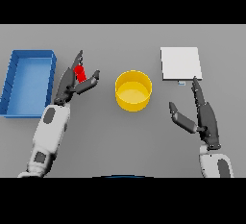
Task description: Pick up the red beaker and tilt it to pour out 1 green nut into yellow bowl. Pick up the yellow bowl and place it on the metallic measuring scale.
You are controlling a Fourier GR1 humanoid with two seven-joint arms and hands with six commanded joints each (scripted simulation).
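Observation:
The red beaker (80, 73) stands left of centre, partly covered by my left hand (72, 82). Its fingers reach past the beaker on the far side and the thumb lies to its right; they flank it without closing, so the hand is open. I cannot see any green nut. The yellow bowl (133, 90) sits at the table's centre, upright, its inside showing plain yellow. The metallic measuring scale (180, 63) is a pale square plate at the back right. My right hand (204, 115) hovers open below the scale, to the right of the bowl, fingers pointing toward the scale's front edge.
A blue tray (14, 76) with raised walls lies along the left edge, just left of my left arm. Grey tabletop separates the bowl from the scale.

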